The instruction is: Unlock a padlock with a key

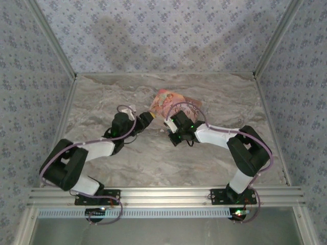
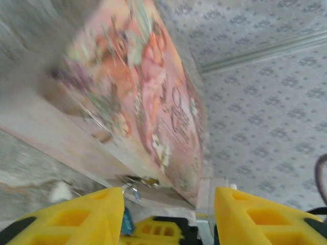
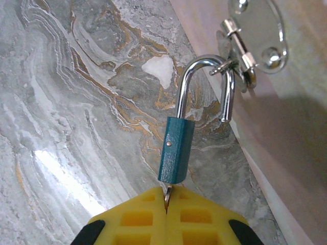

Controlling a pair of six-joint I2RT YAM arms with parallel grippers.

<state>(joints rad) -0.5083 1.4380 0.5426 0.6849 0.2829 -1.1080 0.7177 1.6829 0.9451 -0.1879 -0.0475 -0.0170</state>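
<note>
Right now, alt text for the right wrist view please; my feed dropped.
The blue padlock has its shackle open, the free end out of the body but hooked through the staple on a pale box. The right gripper is shut on the key in the lock's base, over the marbled table.

Teal padlock (image 3: 176, 150), yellow tool (image 3: 167, 203)

Even soft light, left wrist blurred
</note>
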